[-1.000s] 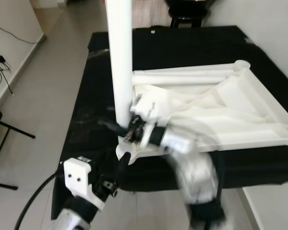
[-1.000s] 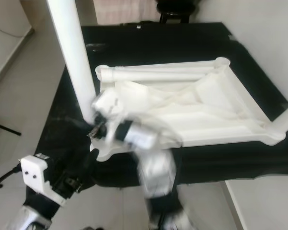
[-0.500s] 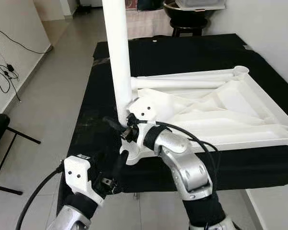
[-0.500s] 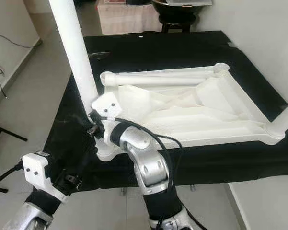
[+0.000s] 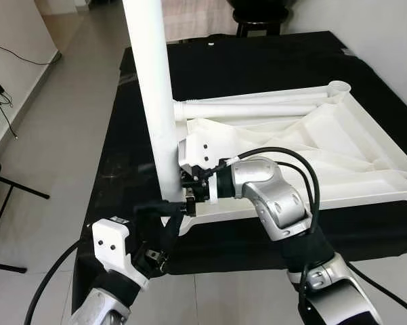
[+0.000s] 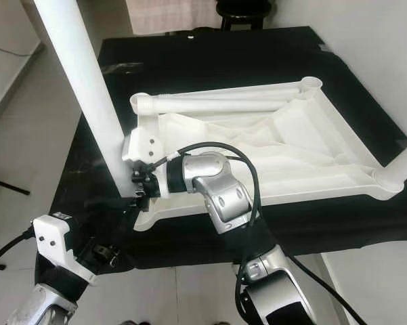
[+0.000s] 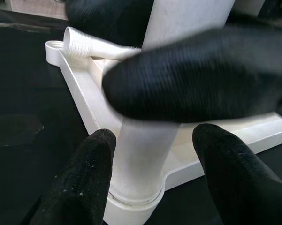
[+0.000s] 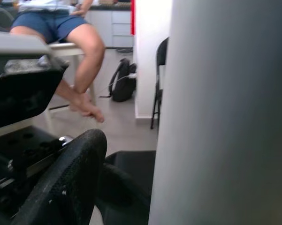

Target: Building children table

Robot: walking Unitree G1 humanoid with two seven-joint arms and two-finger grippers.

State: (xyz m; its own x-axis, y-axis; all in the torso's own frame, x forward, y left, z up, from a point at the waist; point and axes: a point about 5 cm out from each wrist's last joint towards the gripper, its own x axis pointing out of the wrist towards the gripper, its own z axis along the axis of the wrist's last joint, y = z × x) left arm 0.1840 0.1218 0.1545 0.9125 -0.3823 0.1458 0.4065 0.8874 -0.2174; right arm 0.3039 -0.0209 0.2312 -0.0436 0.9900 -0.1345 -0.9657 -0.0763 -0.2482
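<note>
The white tabletop (image 5: 311,156) lay upside down on the black-covered table (image 5: 257,61), one leg (image 5: 152,101) standing upright in its near corner socket and another leg (image 5: 250,108) lying loose along the far edge. The right gripper (image 5: 179,206) appeared open at the standing leg, while the left gripper (image 7: 152,173) straddled it, fingers (image 7: 84,178) apart. Some legs seemed unfitted.

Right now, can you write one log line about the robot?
step: fitting leg | right gripper: at upright table leg | left gripper: open around leg base | tabletop: upside down

Upturned white table top (image 6: 311,156) on black cloth (image 6: 244,61), right hand (image 6: 137,186) at upright leg (image 6: 88,95)
</note>
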